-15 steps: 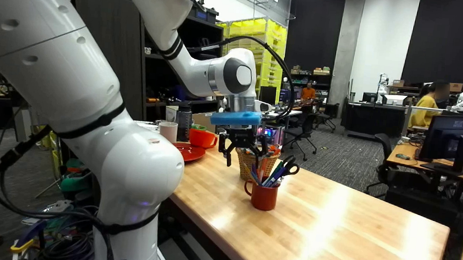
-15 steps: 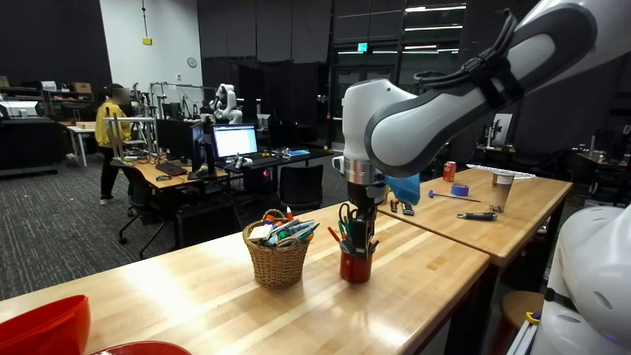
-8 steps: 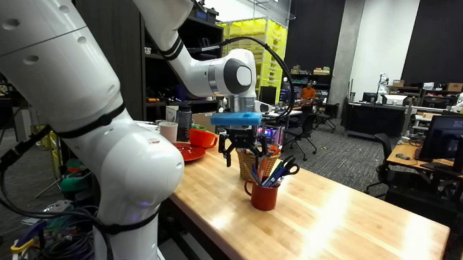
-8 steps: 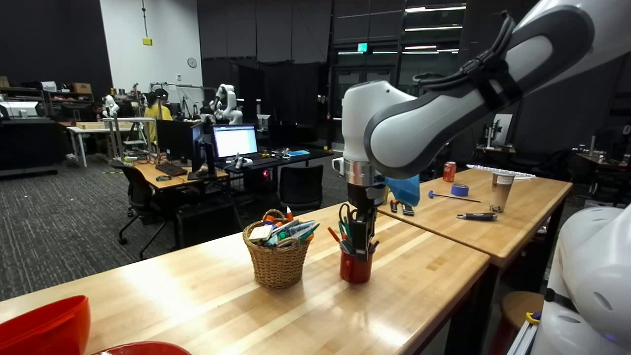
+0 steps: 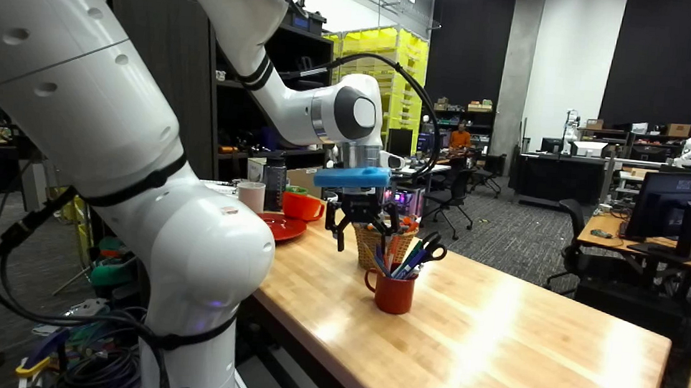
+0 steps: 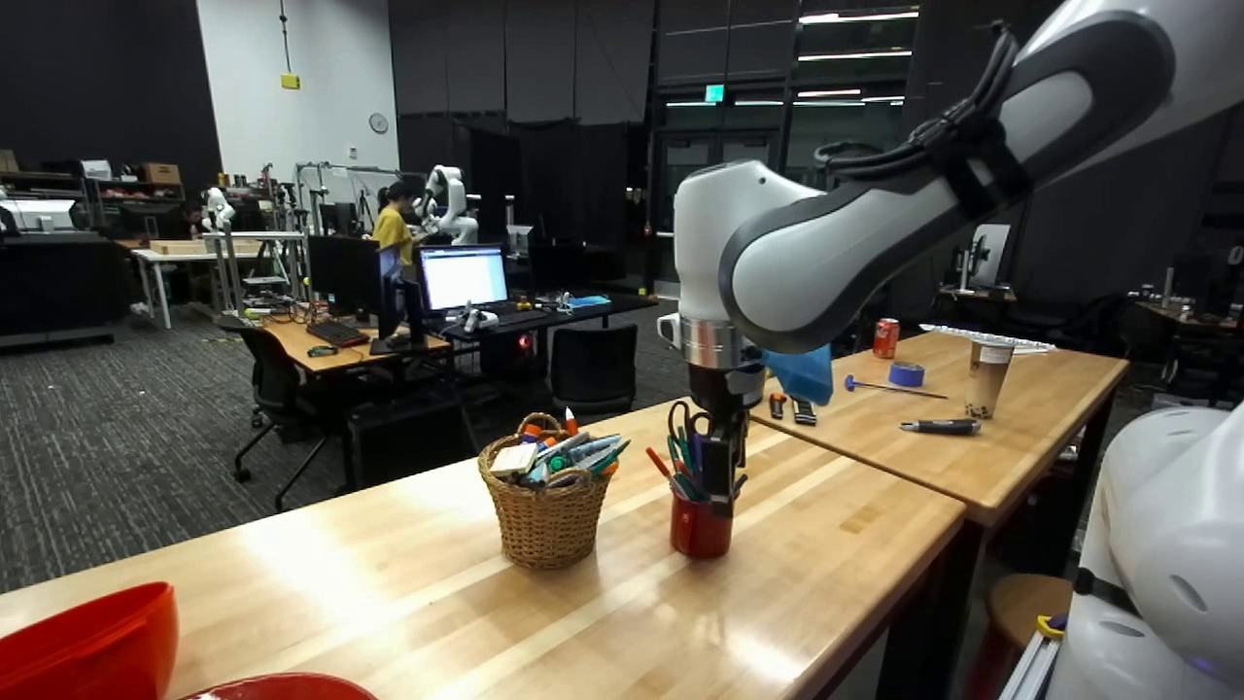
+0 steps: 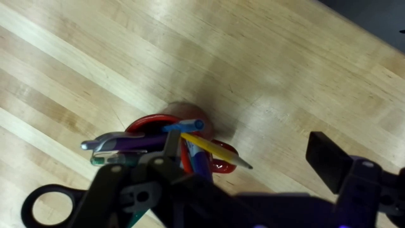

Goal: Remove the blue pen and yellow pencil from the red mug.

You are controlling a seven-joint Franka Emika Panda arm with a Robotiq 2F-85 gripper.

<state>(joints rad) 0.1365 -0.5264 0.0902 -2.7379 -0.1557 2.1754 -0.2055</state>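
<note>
On the table (image 5: 445, 346), the mug (image 5: 393, 296) stands upright, well filled. Above it, toward its handle (image 7: 223, 166), hangs the gripper (image 7: 246, 148), jaws spread wide. In the wrist view the pencil (image 7: 218, 151) sits in the mug, point up, leaning out over that handle; its lower part is lost behind a finger (image 7: 172, 145). A light-blue pen (image 7: 186, 125) by the rim (image 7: 148, 120) and a dark-blue pen (image 7: 201, 161) beside the pencil, one end of it hidden by the gripper, are in the mug too; which is the one meant cannot be told, nor whether the finger touches anything. The same finger covers part of the rim and of a purple pen (image 7: 136, 143). Of the scissors (image 7: 26, 205) one black loop shows there, the rest hidden or unclear. In an exterior view the gripper blocks much of what the mug holds, while a bowl (image 6: 102, 647) is cut off by the left edge and a plate (image 6: 280, 688) by the bottom.
</note>
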